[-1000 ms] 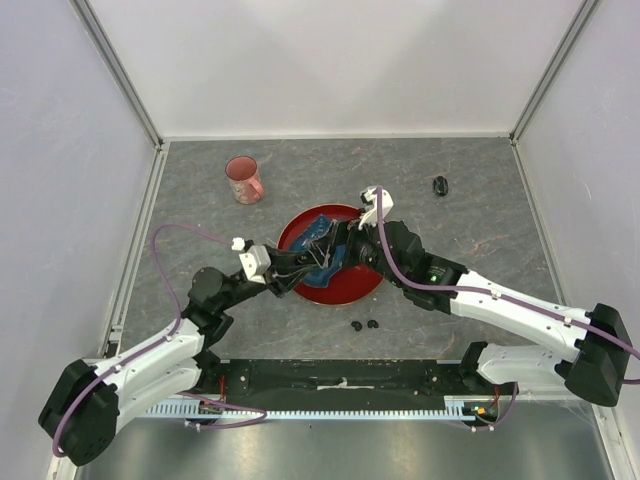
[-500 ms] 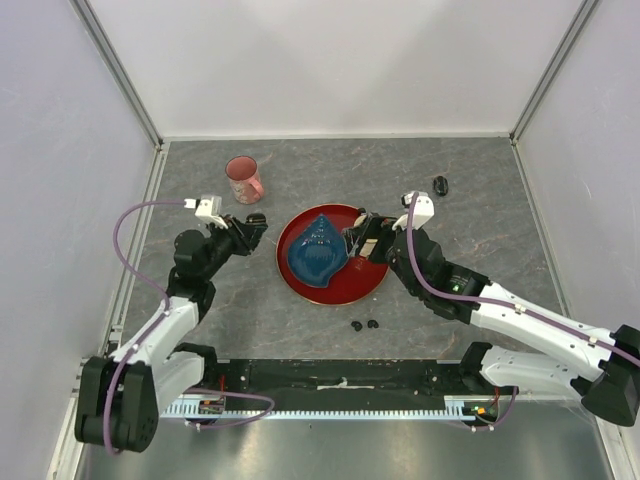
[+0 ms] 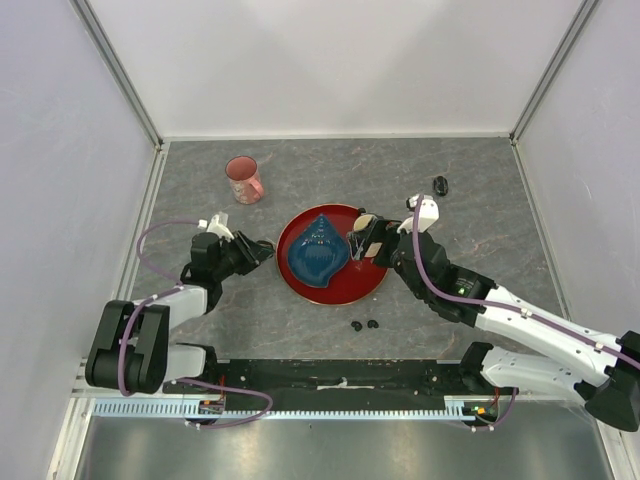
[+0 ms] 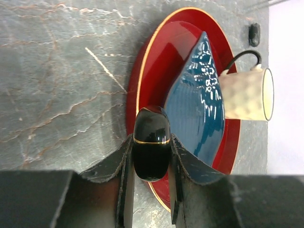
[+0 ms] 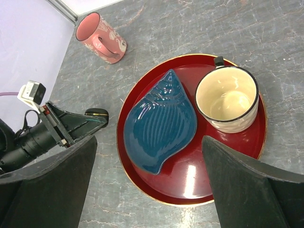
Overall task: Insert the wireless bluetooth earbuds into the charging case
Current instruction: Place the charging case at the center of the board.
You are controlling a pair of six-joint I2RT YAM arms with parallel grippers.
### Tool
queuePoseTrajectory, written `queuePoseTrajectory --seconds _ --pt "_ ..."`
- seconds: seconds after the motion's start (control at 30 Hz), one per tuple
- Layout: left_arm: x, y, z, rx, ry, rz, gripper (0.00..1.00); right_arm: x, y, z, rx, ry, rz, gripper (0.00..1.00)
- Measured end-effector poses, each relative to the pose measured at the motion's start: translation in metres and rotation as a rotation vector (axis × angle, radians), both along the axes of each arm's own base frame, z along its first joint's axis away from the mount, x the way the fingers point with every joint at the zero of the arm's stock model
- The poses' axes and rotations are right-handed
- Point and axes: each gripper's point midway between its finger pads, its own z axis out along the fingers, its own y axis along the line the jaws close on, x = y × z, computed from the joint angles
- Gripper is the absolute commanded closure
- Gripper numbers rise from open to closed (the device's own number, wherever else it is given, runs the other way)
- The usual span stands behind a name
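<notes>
Both arms have drawn back from the middle of the red tray (image 3: 350, 285), and the left arm is now folded low against its base. Top view: left claw (image 3: 258, 248) sits just left of the tray. Right claw (image 3: 360, 240) hangs over it, forearm extended. Two earbuds (image 3: 356, 325) lie on the table in front of the right claw. Left wrist view: the claw is clamped narrow on the charging case (image 4: 151, 149), probably presenting it for loading. Right wrist view: the claw is spread wide and empty above the blue shell dish (image 5: 159, 123) and cream cup (image 5: 228, 99).

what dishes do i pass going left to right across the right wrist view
pink mug → blue shell dish → cream cup; the dish and the cup both sit on the red plate, which spans under them and so has no place of its own in the order
</notes>
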Motion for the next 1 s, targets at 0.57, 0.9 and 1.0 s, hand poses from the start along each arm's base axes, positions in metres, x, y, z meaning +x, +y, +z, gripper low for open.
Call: queuePoseTrajectory --seconds 0.57,0.9,1.0 --pt "-0.003 0.014 -0.045 0.05 0.165 0.074 0.82 0.0 -0.008 -0.003 -0.005 0.002 -0.015 0.02" --pt "-0.002 0.021 -0.044 0.078 0.189 0.112 0.34 0.002 -0.01 -0.007 -0.015 0.011 -0.021 0.02" --pt "0.001 0.027 -0.031 0.097 0.144 0.131 0.28 0.002 -0.011 -0.008 -0.023 0.012 -0.021 0.02"
